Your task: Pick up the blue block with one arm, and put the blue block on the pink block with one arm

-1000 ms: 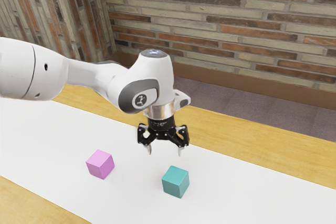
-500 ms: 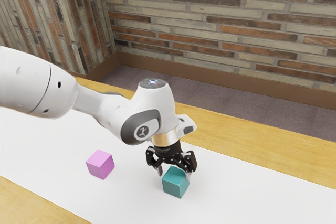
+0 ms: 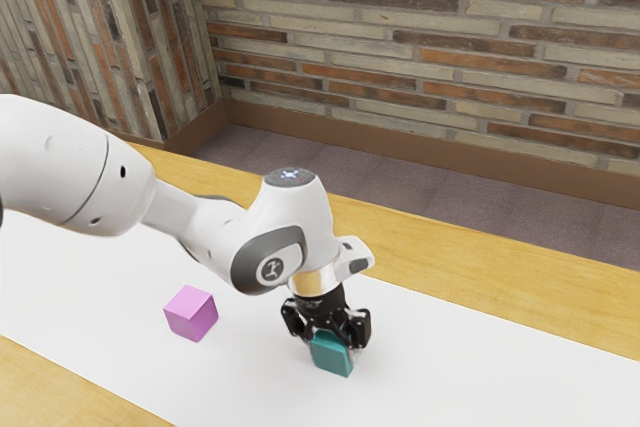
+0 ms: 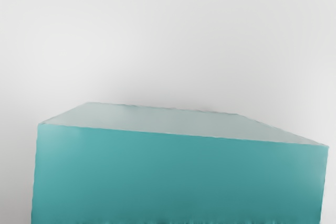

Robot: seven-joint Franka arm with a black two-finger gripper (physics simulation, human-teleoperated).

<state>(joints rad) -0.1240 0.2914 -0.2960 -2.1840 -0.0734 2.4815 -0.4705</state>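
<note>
blue block, a teal-coloured cube, appears to rest flat on the white table cover, low in the middle of the exterior view. the black gripper is set down directly over it and hides the cube's upper part, so only the lower half of the cube shows beneath the black hand. whether the gripper is clamped on the cube or merely parted around it cannot be told from these pictures.

the white franka arm comes in from the exterior view's left and bends at the wrist so the hand points straight down. that pose probably serves the pick: a vertical approach meets the cube's upright side faces squarely. in the wrist view the blue block lies right under the hand, with its pale top face and one darker side face showing and the plain white cover beyond. this suggests the hand is low and roughly centred on it.

the pink block sits on the same white cover, well apart from the blue one, toward the exterior view's left. its top face is bare, so it looks ready to take the blue block.

judging by this, the step in hand is the grasp; lifting and stacking are not yet done. the wooden table edges the cover, with a brick wall behind.
</note>
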